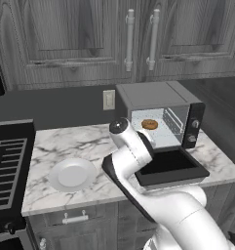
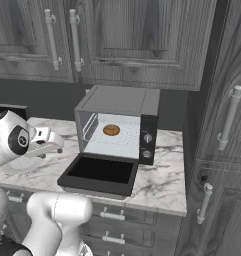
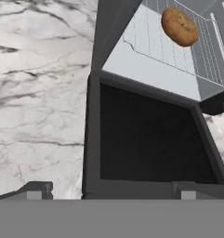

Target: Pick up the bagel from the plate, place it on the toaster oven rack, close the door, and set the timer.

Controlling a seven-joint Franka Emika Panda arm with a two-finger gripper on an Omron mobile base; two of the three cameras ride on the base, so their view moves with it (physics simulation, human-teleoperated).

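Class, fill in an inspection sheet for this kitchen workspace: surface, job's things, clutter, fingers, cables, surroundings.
Surface: white-and-grey marbled counter.
Job's things: golden-brown ring bagel lies on the pale grid rack inside the dark-grey toaster oven; dark drop-down door hangs open, flat; round white plate bare.
Clutter: nothing seen.
Fingers: gripper open, holding nothing, poised at the door's front edge.
Cables: nothing seen; white wall outlet.
Surroundings: grey wood cabinets, black stove grates.

door (image 1: 170,167) front corner behind arm (left base view), stove (image 1: 7,161) cropped
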